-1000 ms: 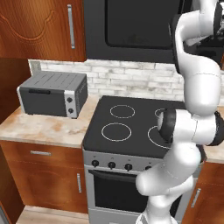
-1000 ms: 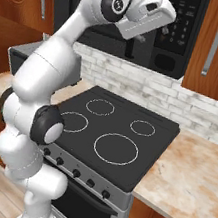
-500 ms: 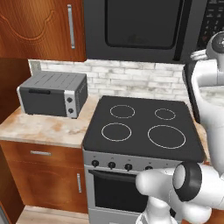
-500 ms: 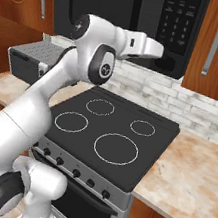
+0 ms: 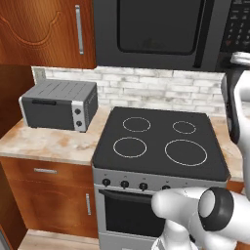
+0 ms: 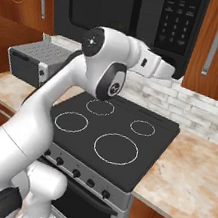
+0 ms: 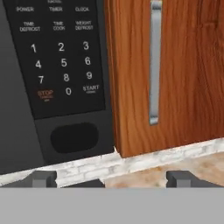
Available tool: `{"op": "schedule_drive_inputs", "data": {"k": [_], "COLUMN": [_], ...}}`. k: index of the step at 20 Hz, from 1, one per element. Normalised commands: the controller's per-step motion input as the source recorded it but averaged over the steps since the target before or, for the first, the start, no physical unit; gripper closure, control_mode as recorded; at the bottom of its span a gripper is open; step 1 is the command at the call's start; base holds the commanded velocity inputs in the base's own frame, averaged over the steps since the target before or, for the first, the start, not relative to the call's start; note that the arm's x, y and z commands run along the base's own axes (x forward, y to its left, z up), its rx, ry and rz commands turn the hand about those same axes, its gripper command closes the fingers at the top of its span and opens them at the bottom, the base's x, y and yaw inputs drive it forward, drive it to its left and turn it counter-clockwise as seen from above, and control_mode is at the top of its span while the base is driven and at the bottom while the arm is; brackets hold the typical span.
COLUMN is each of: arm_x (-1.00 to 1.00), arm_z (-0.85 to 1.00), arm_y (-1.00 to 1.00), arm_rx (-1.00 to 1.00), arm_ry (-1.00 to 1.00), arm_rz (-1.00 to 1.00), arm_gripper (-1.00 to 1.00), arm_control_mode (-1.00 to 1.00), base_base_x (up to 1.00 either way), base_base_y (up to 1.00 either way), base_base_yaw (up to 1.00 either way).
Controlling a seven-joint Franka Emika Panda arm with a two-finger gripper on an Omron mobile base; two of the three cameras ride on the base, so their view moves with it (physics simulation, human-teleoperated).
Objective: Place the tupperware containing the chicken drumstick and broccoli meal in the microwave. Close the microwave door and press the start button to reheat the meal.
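Note:
The black microwave (image 5: 156,29) hangs over the stove, and its wide door (image 6: 106,4) with the dark window stands closed. Its keypad (image 7: 57,57) is close ahead of the hand, with the START button (image 7: 90,89) at the lower right of the digits. My gripper (image 6: 175,73) hovers just below the keypad's bottom edge, held level and pointing at the wall. In the hand view the gripper (image 7: 113,178) is open, its fingertips (image 7: 43,177) far apart and nothing between them. The tupperware, the drumstick and the broccoli are out of view.
A black stove top (image 5: 156,141) lies under the arm. A grey toaster oven (image 5: 58,105) stands on the left counter. A wooden cabinet door (image 7: 153,61) with a metal bar handle adjoins the keypad on the right. Marble counter (image 6: 190,176) runs right of the stove.
The arm has swung down and to the right: the hand dropped from high in front of the microwave to just under the keypad.

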Motion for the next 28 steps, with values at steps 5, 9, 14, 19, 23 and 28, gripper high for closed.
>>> {"op": "schedule_drive_inputs", "data": {"k": [5,9,14,19,23,28], "arm_x": [-0.35,-0.45,-0.12,0.03,0.22,0.24], "arm_z": [0.22,-0.04,0.00,0.00,0.00,0.00], "arm_y": [-0.19,0.05,0.19,0.11,0.01,0.06], "arm_rx": [0.57,0.18,0.05,0.04,0.11,0.12], "arm_ry": [0.00,-0.08,-0.12,-0.13,-0.07,-0.06], "arm_rz": [0.00,0.07,0.05,0.00,-0.10,-0.12], "arm_gripper": [-1.00,-1.00,1.00,1.00,1.00,1.00], "arm_control_mode": [-1.00,-1.00,-1.00,-1.00,-1.00,-1.00], "base_base_x": [0.00,0.00,0.00,0.00,0.00,0.00], "base_base_y": [0.00,0.00,0.00,0.00,0.00,0.00], "base_base_yaw": [0.00,0.00,0.00,0.00,0.00,0.00]}}
